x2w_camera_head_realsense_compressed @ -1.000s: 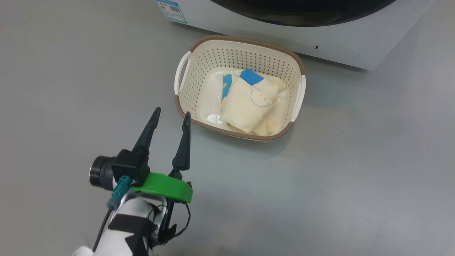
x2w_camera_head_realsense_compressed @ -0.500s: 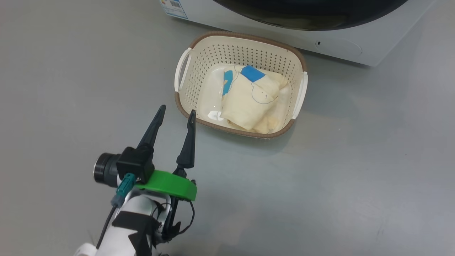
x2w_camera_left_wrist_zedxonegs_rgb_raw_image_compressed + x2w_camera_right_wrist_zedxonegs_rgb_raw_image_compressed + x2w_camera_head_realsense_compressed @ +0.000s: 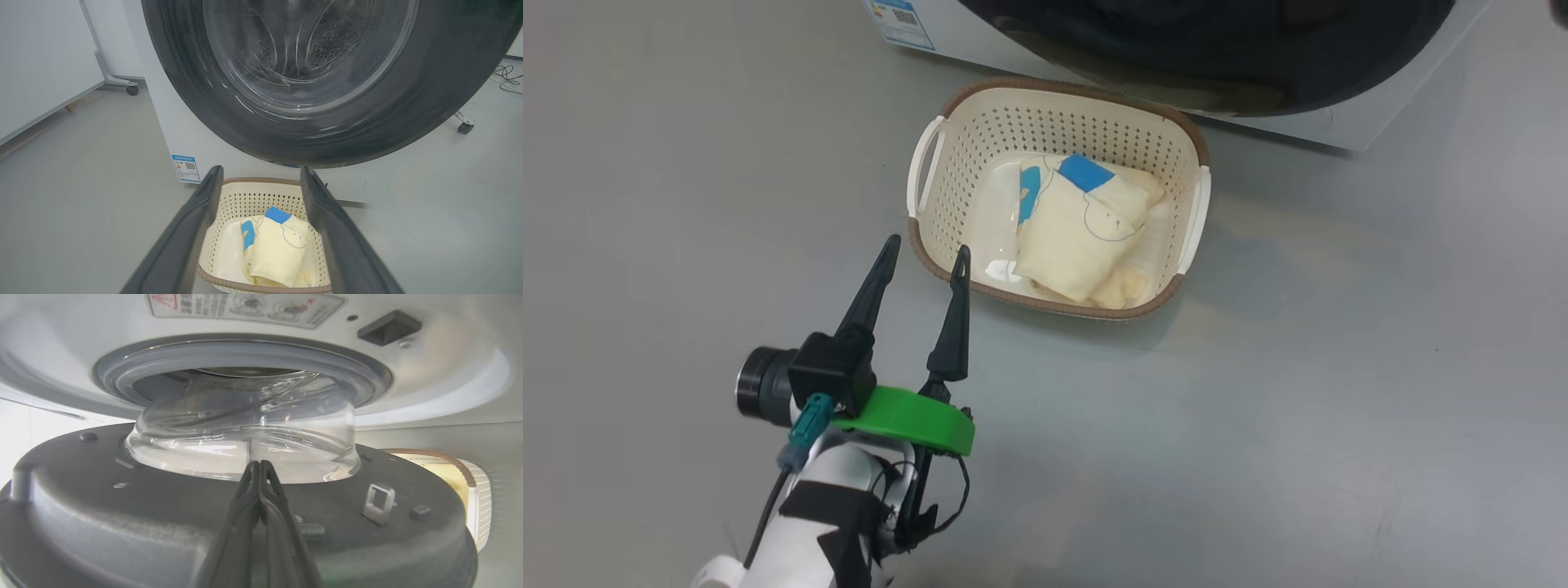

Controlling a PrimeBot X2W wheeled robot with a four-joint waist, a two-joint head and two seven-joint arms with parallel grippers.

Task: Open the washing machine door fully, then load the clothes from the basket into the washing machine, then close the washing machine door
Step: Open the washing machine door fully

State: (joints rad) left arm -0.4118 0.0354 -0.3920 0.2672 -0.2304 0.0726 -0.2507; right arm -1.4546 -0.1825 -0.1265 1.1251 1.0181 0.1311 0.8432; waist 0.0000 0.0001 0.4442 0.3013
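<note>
The washing machine [image 3: 1339, 126] stands at the top of the head view, its black washing machine door [image 3: 1217, 57] swung partly out and blurred. In front of it, the basket [image 3: 1054, 122] sits on the floor holding the cream clothes [image 3: 1070, 237]. My left gripper [image 3: 927, 245] is open and empty beside the basket's near left corner. In the left wrist view it [image 3: 261, 171] frames the basket [image 3: 261, 200], the clothes [image 3: 273, 253] and the door [image 3: 310, 81]. My right gripper [image 3: 258, 463] is shut, its tips against the door's inner face [image 3: 163, 522] at the base of the glass bowl [image 3: 245, 433].
Grey floor surrounds the basket. The grey gasket [image 3: 245, 355] and drum opening sit just behind the bowl. A white panel on castors [image 3: 41, 61] stands left of the machine. Cables [image 3: 506, 75] and another castor [image 3: 463, 127] lie to its right. The blue label [image 3: 186, 168] marks its lower left corner.
The door has swung further out over the basket's far edge. The head camera has shifted a little. My left gripper has stayed open near the basket's corner.
</note>
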